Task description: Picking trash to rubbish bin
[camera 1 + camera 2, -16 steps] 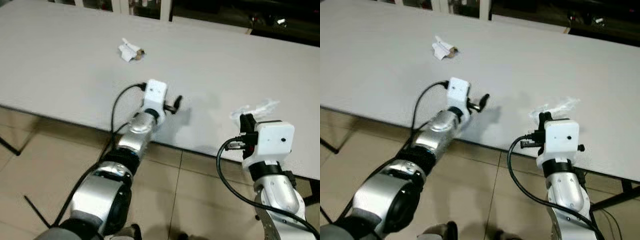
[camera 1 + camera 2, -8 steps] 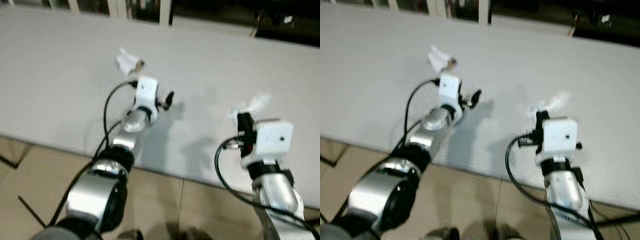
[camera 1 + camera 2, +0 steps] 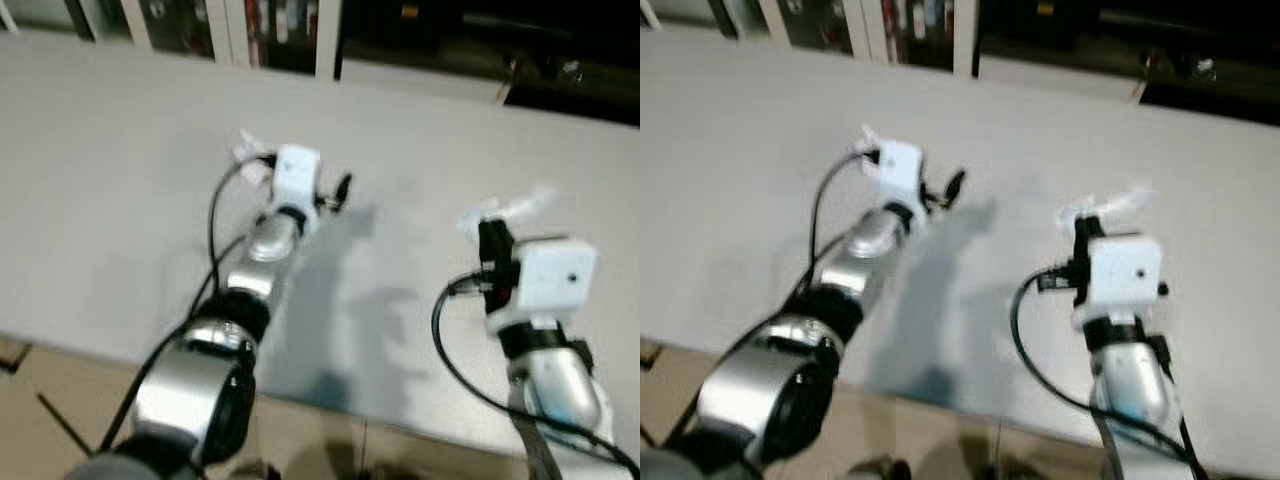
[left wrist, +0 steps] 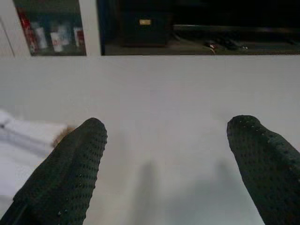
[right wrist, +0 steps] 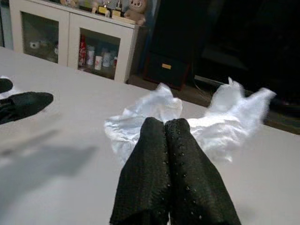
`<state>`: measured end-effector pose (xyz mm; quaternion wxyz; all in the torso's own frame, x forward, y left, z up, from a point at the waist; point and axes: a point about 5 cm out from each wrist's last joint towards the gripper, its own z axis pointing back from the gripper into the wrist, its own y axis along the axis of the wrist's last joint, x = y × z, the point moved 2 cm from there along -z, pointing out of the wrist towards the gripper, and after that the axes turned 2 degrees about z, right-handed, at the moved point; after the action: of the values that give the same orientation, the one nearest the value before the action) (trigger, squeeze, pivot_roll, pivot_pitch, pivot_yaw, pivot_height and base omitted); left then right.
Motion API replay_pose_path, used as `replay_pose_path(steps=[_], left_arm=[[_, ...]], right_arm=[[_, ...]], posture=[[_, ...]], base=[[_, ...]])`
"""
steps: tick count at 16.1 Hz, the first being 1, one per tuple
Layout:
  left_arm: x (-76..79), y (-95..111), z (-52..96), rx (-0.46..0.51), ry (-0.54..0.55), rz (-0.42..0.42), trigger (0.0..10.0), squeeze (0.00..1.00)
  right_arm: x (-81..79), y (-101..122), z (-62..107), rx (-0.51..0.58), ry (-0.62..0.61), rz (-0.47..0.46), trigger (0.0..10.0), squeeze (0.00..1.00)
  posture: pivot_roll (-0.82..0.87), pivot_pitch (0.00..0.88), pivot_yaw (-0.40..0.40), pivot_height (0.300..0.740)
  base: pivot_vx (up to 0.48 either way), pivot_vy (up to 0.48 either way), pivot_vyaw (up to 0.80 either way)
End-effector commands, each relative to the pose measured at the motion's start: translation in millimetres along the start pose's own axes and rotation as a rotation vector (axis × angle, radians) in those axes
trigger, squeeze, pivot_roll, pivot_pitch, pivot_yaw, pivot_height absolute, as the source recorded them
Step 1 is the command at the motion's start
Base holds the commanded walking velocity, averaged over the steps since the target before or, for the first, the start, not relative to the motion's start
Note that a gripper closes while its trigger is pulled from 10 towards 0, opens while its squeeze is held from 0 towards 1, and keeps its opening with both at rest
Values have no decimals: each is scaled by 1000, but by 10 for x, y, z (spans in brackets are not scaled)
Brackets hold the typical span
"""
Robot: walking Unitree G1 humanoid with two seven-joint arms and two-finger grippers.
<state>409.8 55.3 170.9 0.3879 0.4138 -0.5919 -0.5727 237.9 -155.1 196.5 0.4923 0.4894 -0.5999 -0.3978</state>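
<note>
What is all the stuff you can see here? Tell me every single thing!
Table: one, pale grey, spread under both arms.
Crumpled paper: one, white with a brown bit, on the table beside the left gripper's finger.
Plastic wrapper: one, clear white, crumpled, held above the table in the right gripper's tips.
Cabinet: one, white with glass doors, behind the table, small bottles inside.
Left gripper: black fingers spread open, low over the table.
Right gripper: black fingers pressed together, on the wrapper.
</note>
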Motion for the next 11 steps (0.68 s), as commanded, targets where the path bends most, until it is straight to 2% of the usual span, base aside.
replay_pose_path(steps=[1,5,11], left_arm=[[148,8,-19,6,-40,0,10000,0],[132,11,-19,4,-35,-5,10000,0],[116,20,-12,17,-26,8,10000,0]], right_arm=[[50,8,9,6,-14,6,10000,0],[42,9,2,9,-11,5,10000,0],[44,-5,-5,6,-8,6,10000,0]], posture=[[-11,152,-24,740],[-7,149,-23,740],[0,147,-24,740]], base=[[472,0,0],[462,0,0],[0,0,0]])
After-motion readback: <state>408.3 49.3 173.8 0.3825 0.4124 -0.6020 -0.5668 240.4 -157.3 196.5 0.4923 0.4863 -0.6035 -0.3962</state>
